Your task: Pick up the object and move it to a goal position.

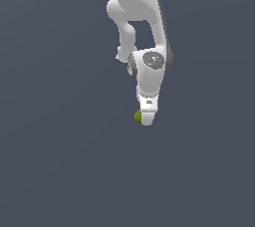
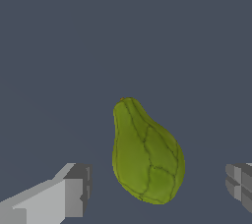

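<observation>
The object [image 2: 146, 156] is an olive-green, pear-shaped lump with darker vein lines. In the wrist view it lies between my two grey fingertips [image 2: 78, 188], with a clear gap on each side. My gripper [image 2: 157, 188] is open around it and touches nothing. In the exterior view my white gripper [image 1: 145, 119] points down, and only a small green edge of the object [image 1: 138, 116] shows at its left side; a light grey finger shows below the hand.
The flat dark blue-grey surface [image 1: 60, 161] fills both views. The white arm [image 1: 142, 17] rises above the gripper toward the top of the exterior view.
</observation>
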